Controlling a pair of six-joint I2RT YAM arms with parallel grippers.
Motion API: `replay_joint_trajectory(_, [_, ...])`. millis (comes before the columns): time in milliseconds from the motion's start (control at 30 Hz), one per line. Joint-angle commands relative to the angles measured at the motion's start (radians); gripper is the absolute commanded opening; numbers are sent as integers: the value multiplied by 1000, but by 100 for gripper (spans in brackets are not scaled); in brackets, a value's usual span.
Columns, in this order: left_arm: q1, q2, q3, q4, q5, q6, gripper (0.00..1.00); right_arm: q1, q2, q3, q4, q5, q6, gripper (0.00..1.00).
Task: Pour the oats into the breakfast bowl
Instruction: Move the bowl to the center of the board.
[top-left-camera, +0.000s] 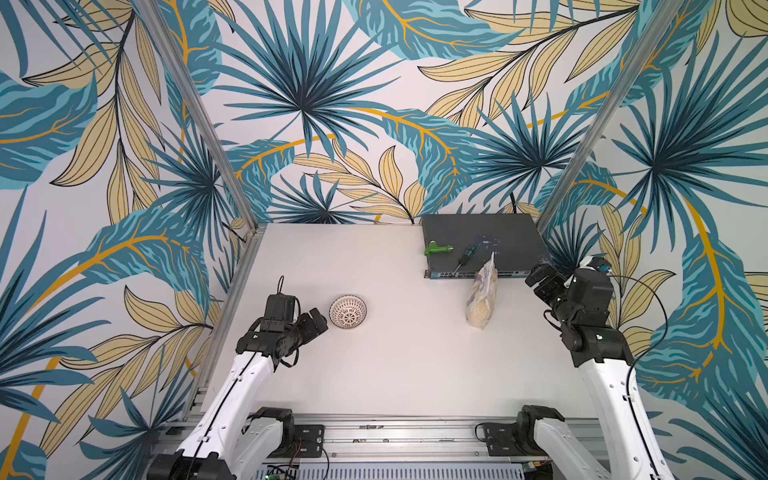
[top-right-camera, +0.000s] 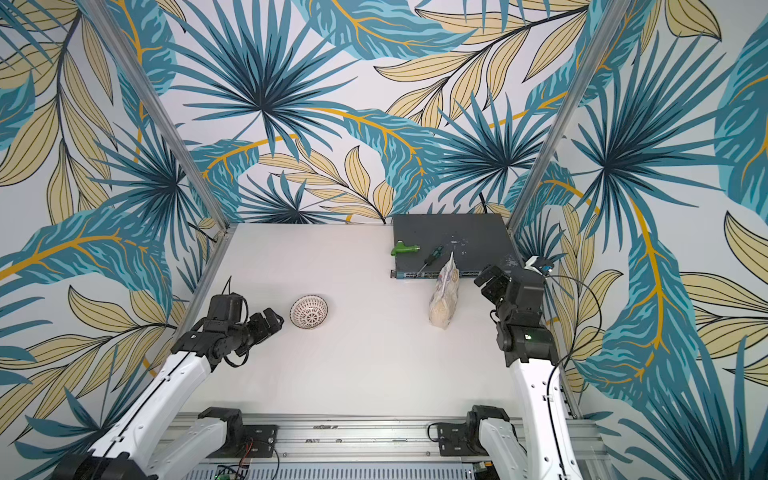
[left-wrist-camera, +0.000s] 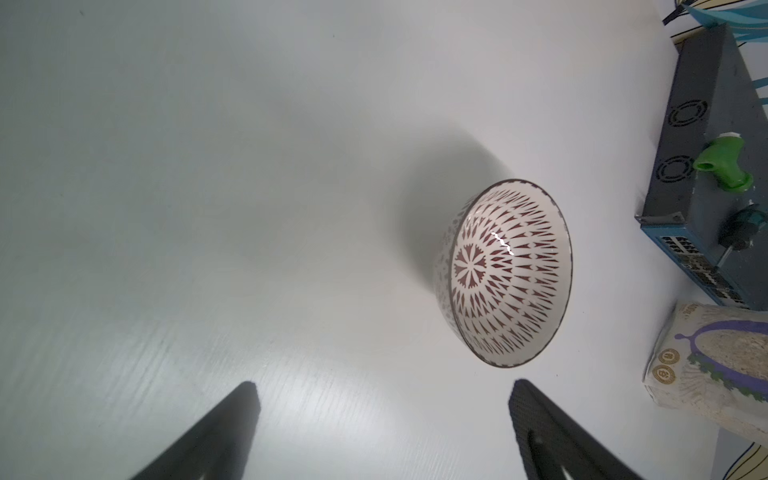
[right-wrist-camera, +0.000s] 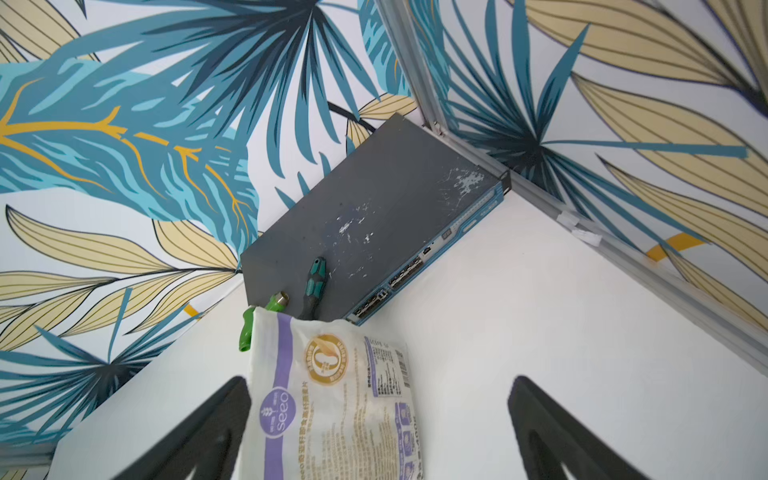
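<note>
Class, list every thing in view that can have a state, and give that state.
oats bag: upright on the table, not gripped.
breakfast bowl: upright, empty.
left claw: open, empty, beside the bowl.
right claw: open, empty, beside the bag.
screwdriver: lying on the grey box.
green tool: lying on the grey box.

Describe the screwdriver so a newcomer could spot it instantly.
Find the dark grey network switch in the far right corner of the white table. Two tools lie on its lid near the front edge. The screwdriver is the slim one with a black-and-teal handle and a thin shaft reaching the ported front, unlike the stubby bright green tool to its left.
</note>
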Motion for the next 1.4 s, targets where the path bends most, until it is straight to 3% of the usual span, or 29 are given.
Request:
replay_joint_trajectory(0, [-13,78,12,85,43,-58,94,-1,5,-11,-115,-111,-3,100])
replay_joint_trajectory(433, [-96,434,174,184,34,-91,75,0,-17,-59,-98,-209,60,100])
replay_joint_trajectory(633, [-115,539,218,207,25,-125,50,0,-12,-66,-105,-248,62,100])
replay_joint_trajectory(733, [-118,553,228,202,23,-128,38,0,-8,-72,-108,-266,61,100])
replay_joint_trajectory(1000, [-166,536,241,143,7,-120,18,0,21,-76,-111,-305,41,100])
replay_joint_trajectory(1267, [-254,511,262,53,-12,-153,2,0,48,-59,-116,-327,25,100])
replay_joint_trajectory(1367, [-320,484,270,26,-19,-195,1,0,62,-34,-126,-338,12,100])
